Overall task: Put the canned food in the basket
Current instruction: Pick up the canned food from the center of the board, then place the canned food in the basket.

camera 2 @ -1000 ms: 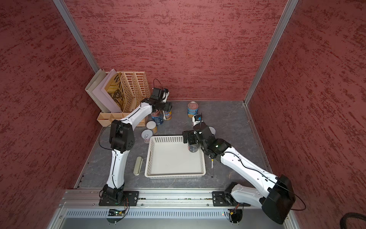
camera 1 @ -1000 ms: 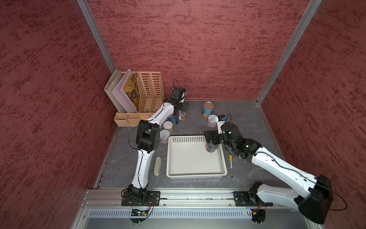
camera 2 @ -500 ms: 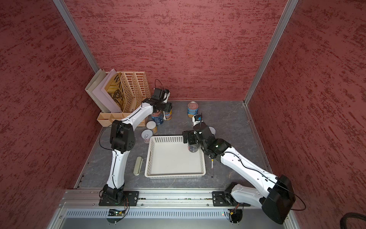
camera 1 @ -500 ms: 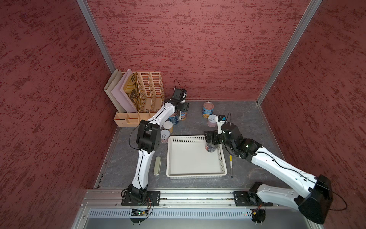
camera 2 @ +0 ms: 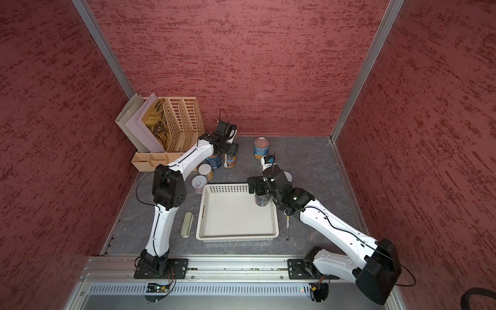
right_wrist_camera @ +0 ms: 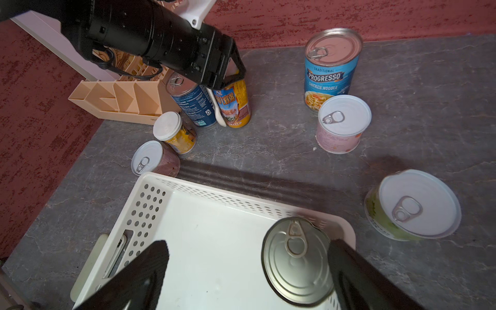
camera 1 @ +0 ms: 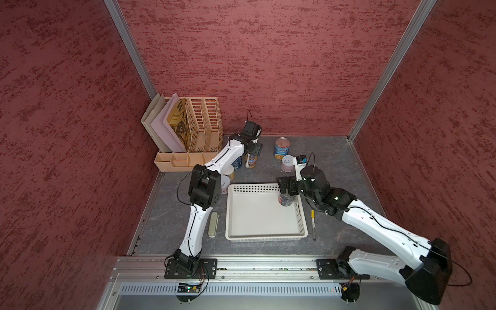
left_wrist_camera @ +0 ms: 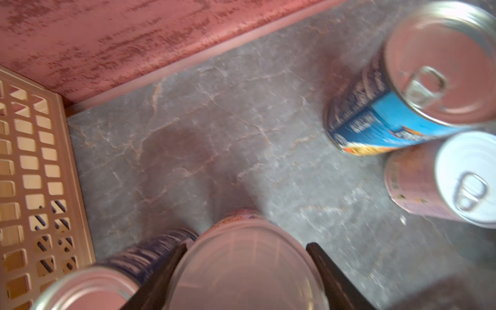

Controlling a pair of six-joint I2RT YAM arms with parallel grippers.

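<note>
My left gripper (left_wrist_camera: pixel 245 257) is clenched on the top of a slim upright yellow-labelled can (right_wrist_camera: pixel 234 107), with one finger pressed to each side of it. A wide blue-labelled metal can (right_wrist_camera: pixel 193 104) stands just outside one finger, and the beige slotted plastic file holder (left_wrist_camera: pixel 26 174) is a little beyond that. My right gripper (right_wrist_camera: pixel 248 252) hangs spread open over the shallow white perforated plastic basket (right_wrist_camera: pixel 146 209). The dark pull-tab metal can (right_wrist_camera: pixel 298 260) stands released on the basket floor, in the corner below me. It is close against one finger, and the other finger is well apart from it.

I judge the step in hand to be lifting the slim can. It should rise straight up until it clears its blue neighbour, and only then swing toward the basket. My right gripper should go straight up first, so that its near finger does not tip the dark can. It should then leave the basket so that my two arms do not meet there.

My left arm reaches long toward the back wall with its elbow raised and its fingers pointing down. My right arm slopes low across the table, its wrist tipped down over the basket's corner.
</note>
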